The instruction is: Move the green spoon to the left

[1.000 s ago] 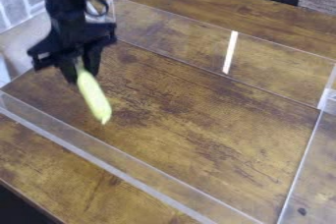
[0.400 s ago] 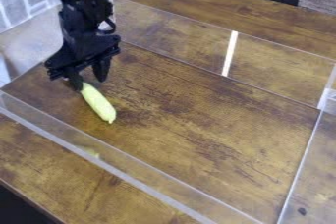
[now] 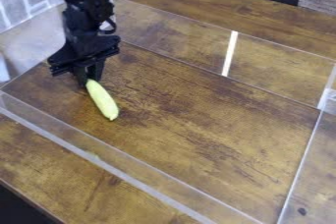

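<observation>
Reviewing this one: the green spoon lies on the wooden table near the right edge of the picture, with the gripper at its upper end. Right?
Not quite. The camera view shows the green spoon on the wooden table near the left side, not the right. The gripper is at its upper end.

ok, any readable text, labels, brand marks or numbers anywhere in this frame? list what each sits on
None readable.
Green spoon: plain handle, no marking visible.
Gripper: black, no label legible.
Wooden table and clear tray walls: only grain and glare, no print.
</observation>
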Controlling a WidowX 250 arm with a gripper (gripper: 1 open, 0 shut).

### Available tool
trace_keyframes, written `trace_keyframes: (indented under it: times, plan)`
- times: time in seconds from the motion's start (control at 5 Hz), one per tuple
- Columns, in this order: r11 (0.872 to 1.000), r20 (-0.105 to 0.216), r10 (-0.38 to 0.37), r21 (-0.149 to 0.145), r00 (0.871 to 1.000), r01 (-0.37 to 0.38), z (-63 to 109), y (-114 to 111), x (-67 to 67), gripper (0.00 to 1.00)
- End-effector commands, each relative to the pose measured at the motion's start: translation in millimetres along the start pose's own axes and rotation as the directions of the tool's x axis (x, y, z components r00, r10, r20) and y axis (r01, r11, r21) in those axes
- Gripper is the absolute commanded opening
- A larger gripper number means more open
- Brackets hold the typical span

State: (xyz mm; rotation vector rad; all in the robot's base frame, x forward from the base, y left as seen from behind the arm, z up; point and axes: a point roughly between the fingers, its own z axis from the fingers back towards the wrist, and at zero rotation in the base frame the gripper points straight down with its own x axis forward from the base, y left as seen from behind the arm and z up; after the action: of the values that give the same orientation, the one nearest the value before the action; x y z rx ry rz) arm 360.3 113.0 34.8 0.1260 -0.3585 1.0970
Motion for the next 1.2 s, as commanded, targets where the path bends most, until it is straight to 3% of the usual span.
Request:
trace_keyframes:
  times: [0.0,0.2,0.4,0.6,0.8,1.0]
  plan:
    - [0.999,0.034,-0.029,-0.037,0.999,0.031,19.8,-2.6,4.4,1.00]
    - [0.998,0.028,-0.058,-0.026,0.998,0.059,24.9,7.1,0.3,1.00]
    - [0.996,0.016,-0.089,-0.028,0.996,0.089,34.0,13.6,-2.8,0.00]
    - [0.988,0.011,-0.151,-0.035,0.988,0.151,33.7,9.0,4.1,0.00]
    - [0.983,0.004,-0.181,-0.035,0.984,0.181,25.8,5.0,10.6,1.00]
    - [0.994,-0.009,-0.114,0.000,0.993,0.114,22.8,1.6,7.1,1.00]
